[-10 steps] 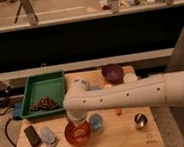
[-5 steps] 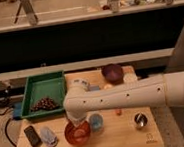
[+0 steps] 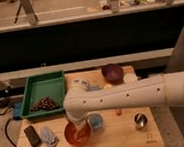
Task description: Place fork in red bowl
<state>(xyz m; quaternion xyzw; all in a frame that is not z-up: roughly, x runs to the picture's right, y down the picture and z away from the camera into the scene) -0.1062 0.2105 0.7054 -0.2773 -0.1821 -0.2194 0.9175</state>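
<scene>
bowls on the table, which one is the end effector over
The red bowl at the table's front edge, beside the small blue cup. The end effector hangs right above it; the dark purple bowl sits far back, away from the arm.

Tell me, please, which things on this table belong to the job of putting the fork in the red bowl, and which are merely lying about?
Job: red bowl; gripper above it; fork not discernible.

Lying about: green tray, purple bowl, blue cup, metal cup, black device.
</scene>
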